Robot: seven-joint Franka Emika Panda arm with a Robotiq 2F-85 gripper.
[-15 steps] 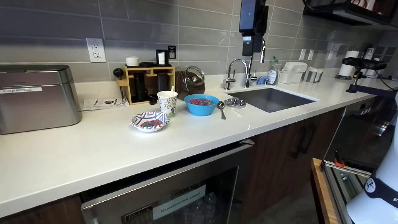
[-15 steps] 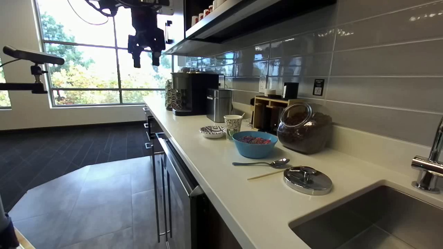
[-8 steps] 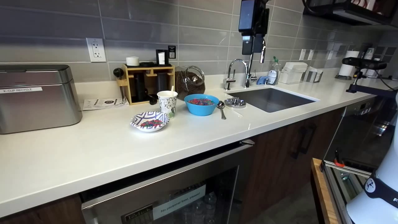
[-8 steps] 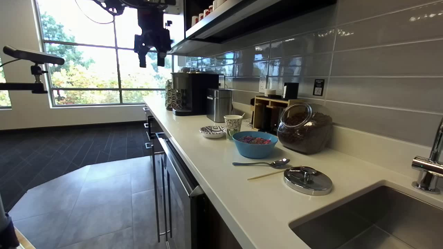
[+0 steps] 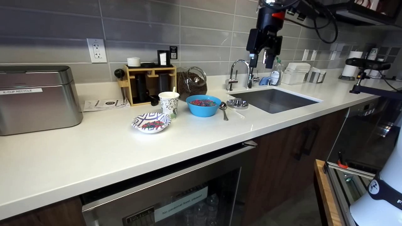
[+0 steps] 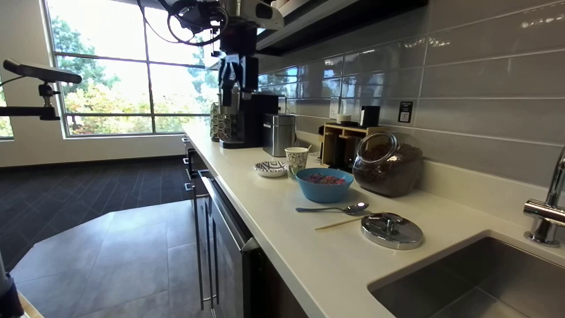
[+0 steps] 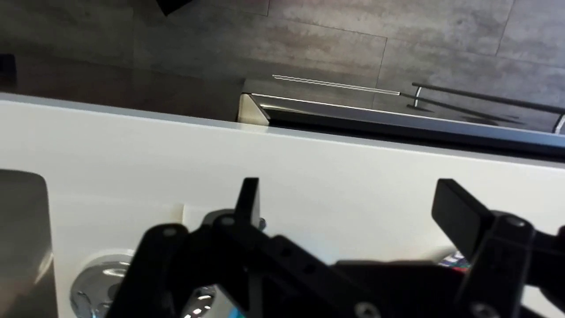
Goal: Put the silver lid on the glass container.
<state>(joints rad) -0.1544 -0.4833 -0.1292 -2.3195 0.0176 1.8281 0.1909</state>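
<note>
The silver lid, round with a knob on top, lies flat on the counter beside the sink in both exterior views. It also shows partly at the lower left of the wrist view. The glass container, a clear jar with dark contents and a tilted open mouth, stands against the wall in both exterior views. It does not show in the wrist view. My gripper hangs in the air well above the counter, touching neither. Its fingers stand wide apart with nothing between them in the wrist view.
A blue bowl, a silver spoon and a thin stick lie between jar and lid. A paper cup and a patterned dish stand farther along. The sink and faucet are beside the lid.
My gripper has come down and turned, and has moved right in both exterior views. It stays empty. The lid, the jar and the other things on the counter have not moved.
</note>
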